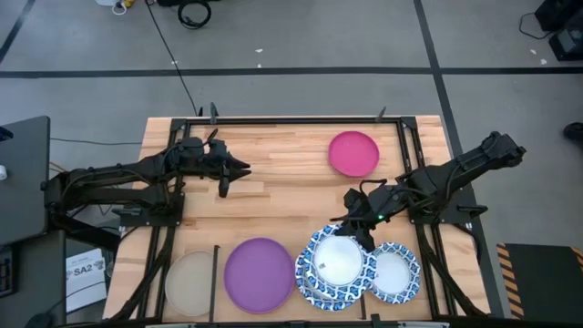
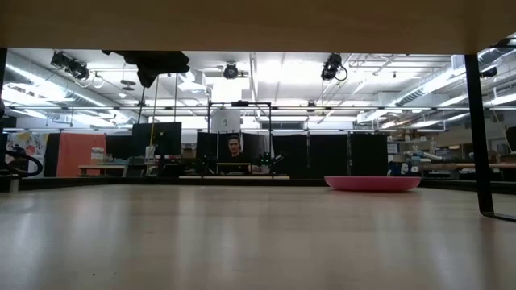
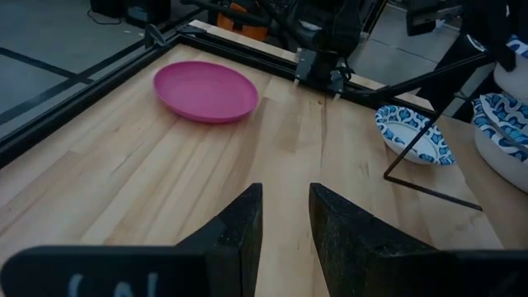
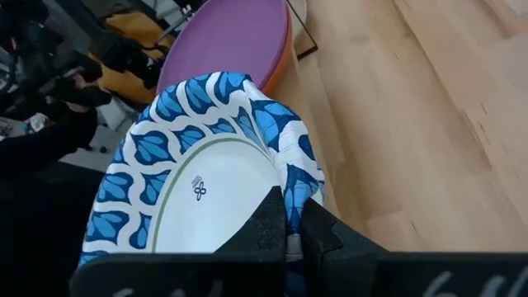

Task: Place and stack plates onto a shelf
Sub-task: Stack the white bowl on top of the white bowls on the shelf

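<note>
So the right gripper [image 1: 363,239] sits at the near-right part of the light-wood shelf [image 1: 273,196], and its dark fingers [image 4: 272,227] are pinched tight on the rim of a white-centred round plate with a blue patterned rim [image 4: 198,194]. That plate sits tilted on top of a stack of the same blue-rimmed plates [image 1: 321,284], with one more blue-rimmed plate [image 1: 393,271] just beside it on the right. Next to the stack is the solid purple round plate [image 1: 260,274], and an orange edge [image 4: 279,73] peeks out underneath it in the right wrist view. The pale beige plate [image 1: 193,282] lies at the near-left. The magenta plate [image 1: 353,153] lies alone toward the far side. The left gripper [image 1: 239,170] hovers over bare wood at far left, fingers only narrowly apart, holding nothing.
</note>
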Action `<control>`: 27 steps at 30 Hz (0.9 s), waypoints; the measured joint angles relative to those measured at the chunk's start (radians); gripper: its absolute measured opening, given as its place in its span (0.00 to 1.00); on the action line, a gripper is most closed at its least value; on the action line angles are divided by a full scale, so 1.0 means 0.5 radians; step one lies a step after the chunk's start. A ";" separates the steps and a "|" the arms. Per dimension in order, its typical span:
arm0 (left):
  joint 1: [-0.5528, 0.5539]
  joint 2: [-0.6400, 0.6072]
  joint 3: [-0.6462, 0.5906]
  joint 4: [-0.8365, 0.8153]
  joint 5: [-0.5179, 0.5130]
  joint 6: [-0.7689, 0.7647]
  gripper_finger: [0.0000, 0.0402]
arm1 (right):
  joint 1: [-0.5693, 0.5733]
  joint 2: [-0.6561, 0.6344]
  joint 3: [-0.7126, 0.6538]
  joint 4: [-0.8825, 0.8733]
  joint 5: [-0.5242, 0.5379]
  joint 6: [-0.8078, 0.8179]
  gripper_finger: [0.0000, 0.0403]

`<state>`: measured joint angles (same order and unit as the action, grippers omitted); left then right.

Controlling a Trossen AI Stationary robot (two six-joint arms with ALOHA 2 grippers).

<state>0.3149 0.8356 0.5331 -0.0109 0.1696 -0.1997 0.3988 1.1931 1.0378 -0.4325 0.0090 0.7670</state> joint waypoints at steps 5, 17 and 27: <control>0.000 0.000 0.000 0.000 0.001 0.000 0.27 | -0.001 0.010 -0.032 0.054 0.000 0.001 0.02; 0.000 0.002 0.000 -0.001 0.000 -0.040 0.27 | -0.001 0.037 -0.032 0.091 -0.003 -0.004 0.07; 0.000 0.002 0.000 -0.001 0.000 -0.039 0.27 | -0.001 0.037 -0.032 0.116 -0.071 -0.005 0.09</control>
<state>0.3149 0.8364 0.5331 -0.0113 0.1696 -0.2193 0.3985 1.2114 1.0218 -0.3744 -0.0265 0.7643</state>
